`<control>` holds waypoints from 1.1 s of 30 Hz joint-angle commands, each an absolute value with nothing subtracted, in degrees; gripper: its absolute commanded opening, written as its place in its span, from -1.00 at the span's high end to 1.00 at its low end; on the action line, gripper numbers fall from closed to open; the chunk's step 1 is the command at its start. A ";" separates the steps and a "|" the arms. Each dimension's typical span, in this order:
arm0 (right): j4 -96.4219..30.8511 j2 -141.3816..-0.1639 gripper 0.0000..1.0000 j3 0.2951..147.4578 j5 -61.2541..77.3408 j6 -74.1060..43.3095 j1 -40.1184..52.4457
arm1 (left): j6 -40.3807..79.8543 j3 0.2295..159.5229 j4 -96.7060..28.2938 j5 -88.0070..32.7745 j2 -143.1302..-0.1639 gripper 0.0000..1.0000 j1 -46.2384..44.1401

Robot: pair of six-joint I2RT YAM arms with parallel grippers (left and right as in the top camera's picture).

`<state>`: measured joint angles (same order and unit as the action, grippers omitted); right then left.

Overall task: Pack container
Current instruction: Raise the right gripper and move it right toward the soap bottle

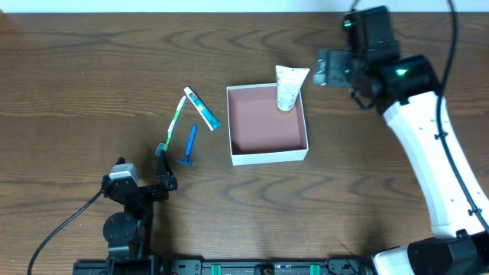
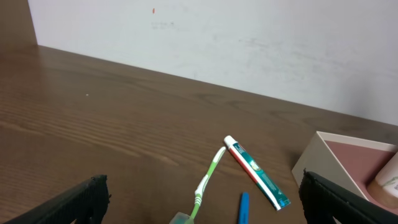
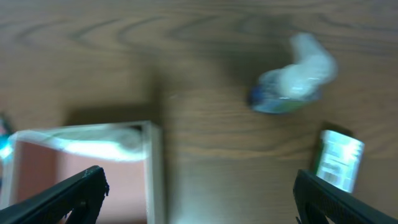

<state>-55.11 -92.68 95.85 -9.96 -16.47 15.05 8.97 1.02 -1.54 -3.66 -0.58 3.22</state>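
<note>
Holding one tube (image 1: 289,86), one container (image 1: 269,156); outside, one toothbrush (image 1: 173,122), toothpaste (image 1: 202,108), razor (image 1: 189,145).

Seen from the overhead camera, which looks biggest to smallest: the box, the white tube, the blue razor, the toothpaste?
1. box
2. white tube
3. toothpaste
4. razor

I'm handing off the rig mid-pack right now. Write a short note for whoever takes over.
Left gripper: jaws open, empty, near the toothbrush's head.
Right gripper: jaws open, empty, just beyond the container's far right corner.
Container: mid-table, with a white tube leaning in its far right corner.
Done: that tube is in.
Left: green toothbrush, toothpaste and blue razor lie on the table left of the container. The right wrist view shows a small carton and a blurred roundish item outside it.
</note>
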 commanded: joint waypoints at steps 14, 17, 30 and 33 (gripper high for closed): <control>-46.19 -94.96 -0.94 96.18 -0.45 -11.66 -0.89 | 8.82 0.23 -3.81 -4.08 -0.30 -0.96 3.14; -49.63 -96.82 -0.94 99.90 4.32 -10.24 -4.12 | 8.82 0.23 -3.81 -4.08 -0.30 -0.96 3.14; -75.20 -118.87 -0.93 139.00 2.74 -1.15 -5.48 | 8.82 0.23 -3.81 -4.08 -0.30 -0.96 3.14; -77.25 -122.98 -0.94 142.41 2.90 -0.49 -5.63 | 8.82 0.23 -3.81 -4.08 -0.30 -0.96 3.14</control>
<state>-76.09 -119.15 139.59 2.26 -2.87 -5.34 8.97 1.02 -1.56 -3.66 -0.58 3.22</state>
